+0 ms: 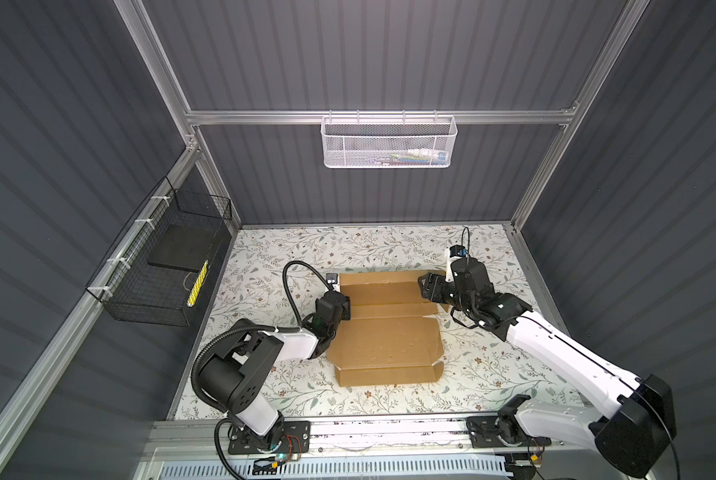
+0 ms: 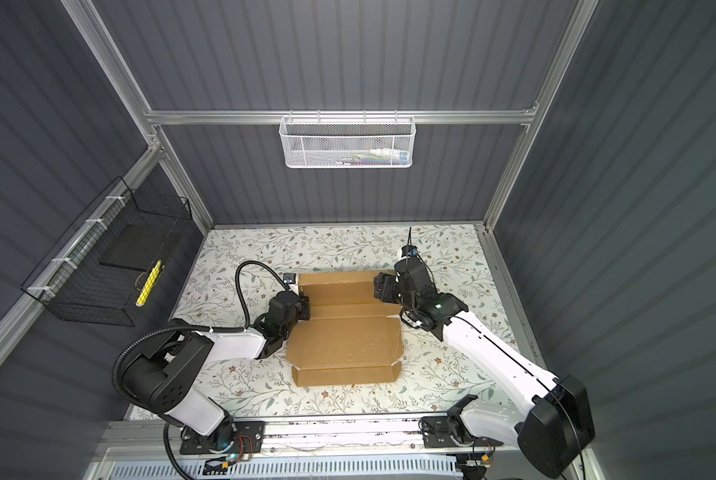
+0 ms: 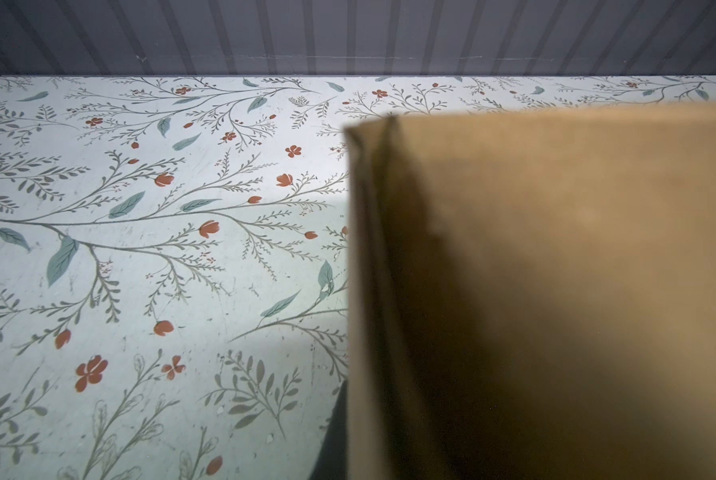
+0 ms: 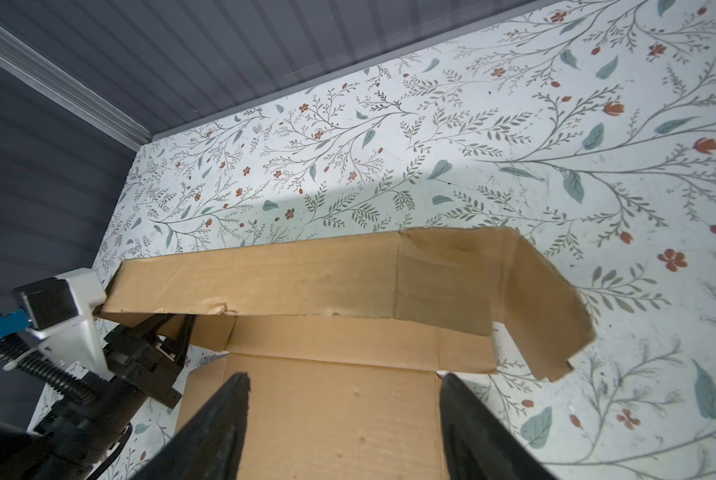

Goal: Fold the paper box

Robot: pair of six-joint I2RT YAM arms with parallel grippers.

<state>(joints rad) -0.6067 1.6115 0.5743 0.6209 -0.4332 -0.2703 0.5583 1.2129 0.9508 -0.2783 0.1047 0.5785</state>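
The paper box (image 1: 383, 336) (image 2: 343, 338) is a brown cardboard sheet lying partly folded in the middle of the flowered table. Its far panel (image 4: 306, 278) stands raised, and the flap at that panel's end (image 4: 535, 299) is bent round. My left gripper (image 1: 345, 306) (image 2: 304, 309) is at the box's left edge, shut on a side flap. That flap (image 3: 555, 291) fills half of the left wrist view, with one dark finger (image 3: 335, 432) beside it. My right gripper (image 1: 424, 286) (image 4: 345, 386) hangs open over the box's far right part with nothing between its fingers.
A white mesh basket (image 1: 389, 141) hangs on the back rail. On the left wall is a black wire basket (image 1: 160, 266) holding a dark slab and a yellow item. Grey walls enclose the table (image 1: 493, 365) on three sides, and both arm bases sit on the front rail.
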